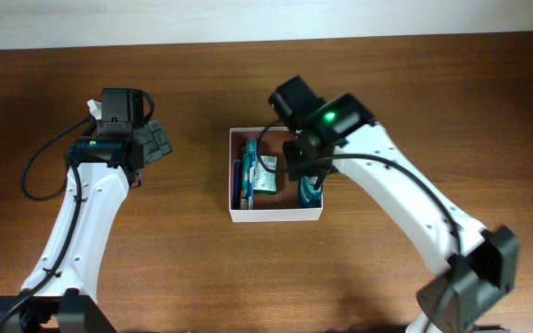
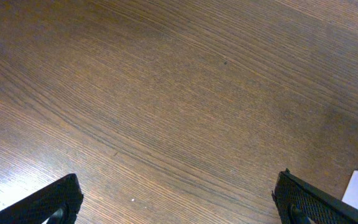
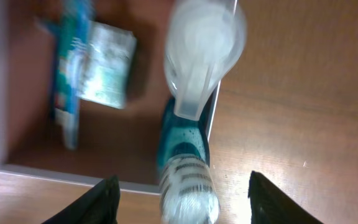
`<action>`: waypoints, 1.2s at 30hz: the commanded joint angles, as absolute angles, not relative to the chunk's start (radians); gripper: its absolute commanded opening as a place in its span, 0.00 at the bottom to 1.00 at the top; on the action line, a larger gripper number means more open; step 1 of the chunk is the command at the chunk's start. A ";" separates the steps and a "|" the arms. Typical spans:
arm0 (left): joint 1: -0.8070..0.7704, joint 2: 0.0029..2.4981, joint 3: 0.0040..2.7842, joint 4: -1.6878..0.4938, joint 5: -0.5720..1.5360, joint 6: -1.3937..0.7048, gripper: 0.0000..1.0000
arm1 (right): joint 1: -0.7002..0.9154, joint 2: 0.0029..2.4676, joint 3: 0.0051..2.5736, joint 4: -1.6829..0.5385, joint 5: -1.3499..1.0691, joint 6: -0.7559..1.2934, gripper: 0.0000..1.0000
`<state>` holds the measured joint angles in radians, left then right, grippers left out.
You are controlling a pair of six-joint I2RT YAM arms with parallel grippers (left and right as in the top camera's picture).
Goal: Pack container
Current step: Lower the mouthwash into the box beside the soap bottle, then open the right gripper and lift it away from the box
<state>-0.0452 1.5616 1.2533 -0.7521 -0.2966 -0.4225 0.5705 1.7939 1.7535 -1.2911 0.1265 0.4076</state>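
Container: the square shallow white-walled box with a reddish-brown inside (image 1: 276, 215) is sitting mid-table, under the right gripper (image 3: 184, 180).
Right jaws: standing apart, with a teal bottle with a clear cap (image 3: 188, 143) between them at the box's right wall, gaps showing on both sides.
Left jaws: the left gripper (image 2: 178, 186) is hanging spread wide over the brown wooden table (image 2: 166, 93), well apart from the box.
Writing: the blue tube (image 3: 67, 81) and the green-white packet (image 3: 107, 65) inside are showing print too blurred to read.

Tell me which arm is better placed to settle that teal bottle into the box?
The right. The right gripper hangs open directly over the teal bottle at the right wall of the container. The left gripper is open over the table, well away from it.
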 commanded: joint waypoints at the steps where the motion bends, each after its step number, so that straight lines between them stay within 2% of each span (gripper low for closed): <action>1: -0.043 1.554 1.261 -0.749 -0.311 -0.421 0.99 | 0.575 1.707 1.835 -1.308 0.105 0.371 0.62; 4: -0.043 1.554 1.261 -0.749 -0.311 -0.421 0.99 | 0.568 1.671 1.864 -1.341 0.118 0.372 0.68; 12: -0.043 1.554 1.261 -0.749 -0.311 -0.421 0.99 | 0.430 1.546 1.868 -1.359 0.100 0.375 0.75; 14: -0.043 1.554 1.261 -0.750 -0.311 -0.421 1.00 | 0.396 1.522 1.868 -1.362 0.083 0.374 0.81; 17: -0.043 1.554 1.261 -0.749 -0.311 -0.421 1.00 | 0.363 1.504 1.868 -1.384 0.085 0.371 0.99; 36: -0.043 1.554 1.261 -0.749 -0.311 -0.421 0.99 | 0.333 1.518 1.866 -1.414 0.086 0.372 0.98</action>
<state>-0.0452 1.5616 1.2533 -0.7517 -0.2966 -0.4225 0.3397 1.5135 1.8496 -1.4139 0.0887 0.3733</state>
